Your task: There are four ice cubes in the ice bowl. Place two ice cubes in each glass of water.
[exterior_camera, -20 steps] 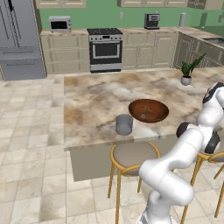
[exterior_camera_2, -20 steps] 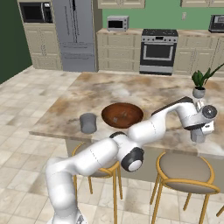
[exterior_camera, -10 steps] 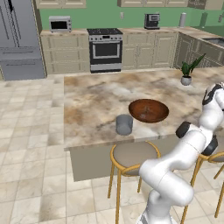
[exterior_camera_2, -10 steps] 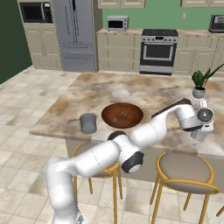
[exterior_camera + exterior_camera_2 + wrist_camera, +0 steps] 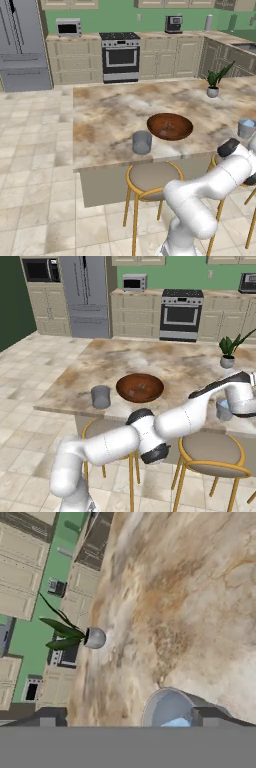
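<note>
Marbled worktop (image 5: 110, 115): I hold gripper (image 5: 129, 719) to the right of right glass (image 5: 167, 708), jaws wide, empty (cube inside). Lift straight clear, then to ice bowl (image 5: 169, 126), left of glass.

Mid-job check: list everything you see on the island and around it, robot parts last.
ice bowl: one, reddish-brown wood, middle of the island.
glasses of water: two, grey-blue; one left of the bowl near the front edge, one at the right end to the left of the hand.
ice cube: at least one, pale blue, inside the right-end glass.
plant pot: one, grey with green leaves, far right of the island.
stools: wooden-framed, along the island's front.
stove: one, steel, back wall.
gripper: open, to the right of the right-end glass.
</note>
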